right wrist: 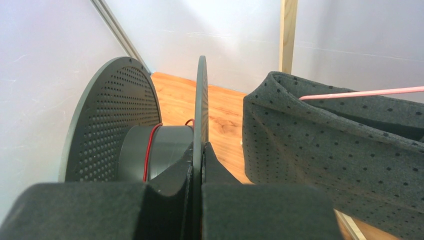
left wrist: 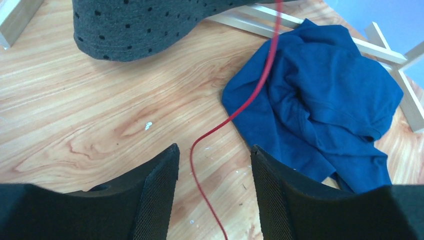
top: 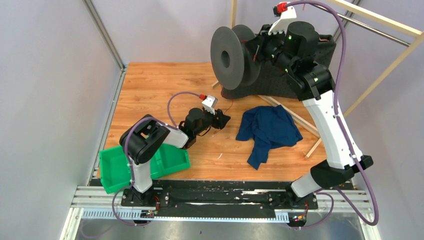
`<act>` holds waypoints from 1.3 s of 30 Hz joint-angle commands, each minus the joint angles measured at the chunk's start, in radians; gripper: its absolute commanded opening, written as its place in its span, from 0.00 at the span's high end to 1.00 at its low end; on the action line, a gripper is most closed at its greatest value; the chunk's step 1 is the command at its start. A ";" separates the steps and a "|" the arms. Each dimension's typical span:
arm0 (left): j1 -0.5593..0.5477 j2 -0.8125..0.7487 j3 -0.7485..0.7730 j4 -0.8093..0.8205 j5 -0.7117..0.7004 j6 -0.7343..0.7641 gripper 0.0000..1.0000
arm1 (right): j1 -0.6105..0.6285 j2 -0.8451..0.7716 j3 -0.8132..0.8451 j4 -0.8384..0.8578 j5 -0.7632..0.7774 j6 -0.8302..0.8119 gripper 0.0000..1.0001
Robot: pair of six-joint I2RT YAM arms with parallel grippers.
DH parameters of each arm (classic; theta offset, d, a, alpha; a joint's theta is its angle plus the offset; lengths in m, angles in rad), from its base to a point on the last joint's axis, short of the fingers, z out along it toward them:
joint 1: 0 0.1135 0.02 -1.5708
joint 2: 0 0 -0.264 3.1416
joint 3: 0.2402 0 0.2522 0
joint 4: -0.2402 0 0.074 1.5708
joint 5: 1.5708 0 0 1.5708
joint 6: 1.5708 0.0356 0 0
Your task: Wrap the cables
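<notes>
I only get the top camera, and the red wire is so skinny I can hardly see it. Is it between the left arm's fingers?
Observer: Yes. The left wrist view shows the red cable running between the left fingers, which stand open.
Operator: And the other side?
Observer: The right fingers are shut on the spool flange, seen edge-on in the right wrist view.
Operator: Is any wire wound on it?
Observer: One red turn lies round its grey hub.
</notes>
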 commanded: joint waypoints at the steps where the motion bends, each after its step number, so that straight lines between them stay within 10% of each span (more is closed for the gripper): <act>1: -0.006 0.045 0.042 0.091 -0.046 -0.003 0.49 | -0.020 -0.050 -0.001 0.086 -0.017 0.031 0.99; 5: -0.006 0.049 0.041 0.089 -0.061 0.002 0.60 | -0.027 -0.052 -0.007 0.086 -0.019 0.032 0.99; 12: -0.006 0.036 0.047 0.063 -0.048 0.046 0.33 | -0.034 -0.045 -0.008 0.092 -0.045 0.045 0.99; 31: -0.008 0.068 0.157 0.028 -0.083 0.142 0.31 | -0.043 -0.051 -0.028 0.106 -0.081 0.068 0.99; 39: -0.008 0.078 0.168 0.006 -0.035 0.084 0.91 | -0.056 -0.058 -0.042 0.106 -0.065 0.073 0.99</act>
